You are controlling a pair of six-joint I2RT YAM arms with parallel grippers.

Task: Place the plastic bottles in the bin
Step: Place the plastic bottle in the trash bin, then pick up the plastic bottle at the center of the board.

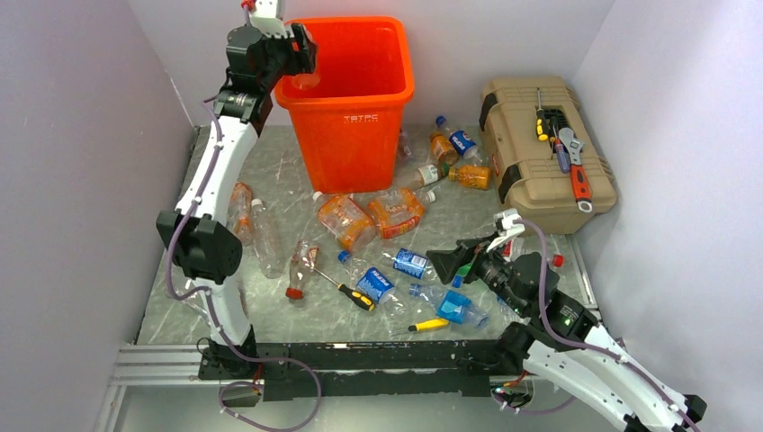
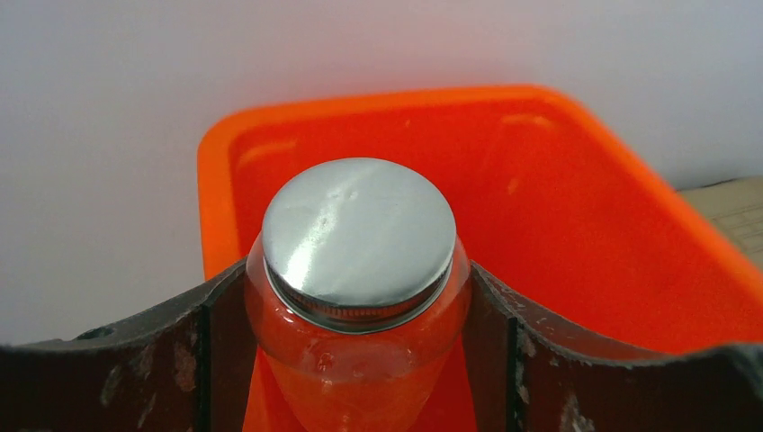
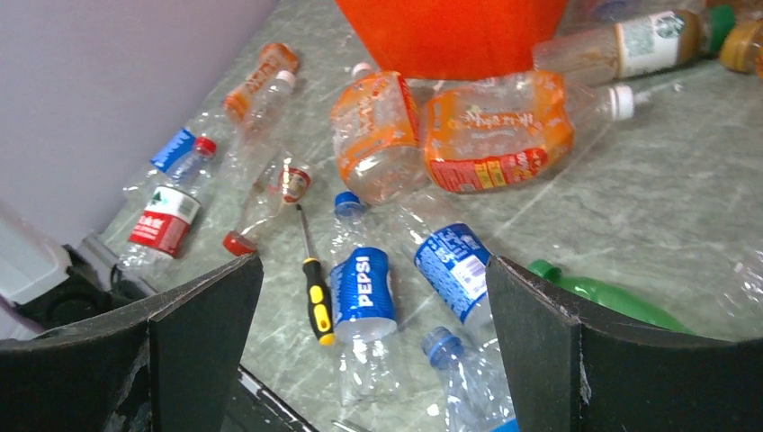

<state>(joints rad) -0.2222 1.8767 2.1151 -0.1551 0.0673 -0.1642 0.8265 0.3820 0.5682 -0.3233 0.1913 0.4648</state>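
1. Left fingers (image 2: 171, 360) clamped on a clear bottle (image 2: 358, 243) w/ silver cap, one finger each side of its shoulder; cap faces the wrist cam.
2. That bottle hangs over the bin (image 1: 355, 126) opening, near its left rim. Orange inner walls show behind & thru the plastic.
3. Bin stands upright at far end of worktop (image 1: 288, 175).
4. Right fingers (image 3: 202, 342) spread wide, nothing between them, well above near-right part of worktop, aimed at the bottle pile.
5. Seen between them in the wrist view: Pepsi bottle (image 3: 362, 292) & blue-label bottle (image 3: 453, 259), both lying flat, side by side. Yellow-handled screwdriver (image 3: 315, 288) just left of the Pepsi one.
6. Further on: 2 crushed orange bottles (image 3: 376, 126) (image 3: 495, 126) lying side by side right in front of bin.
7. Green bottle (image 3: 612, 297) partly hidden behind one right finger.
8. More bottles (image 1: 256, 225) lie along left side of worktop; others (image 1: 454, 148) sit between bin & tan toolbox (image 1: 526, 162). Tools on toolbox lid.
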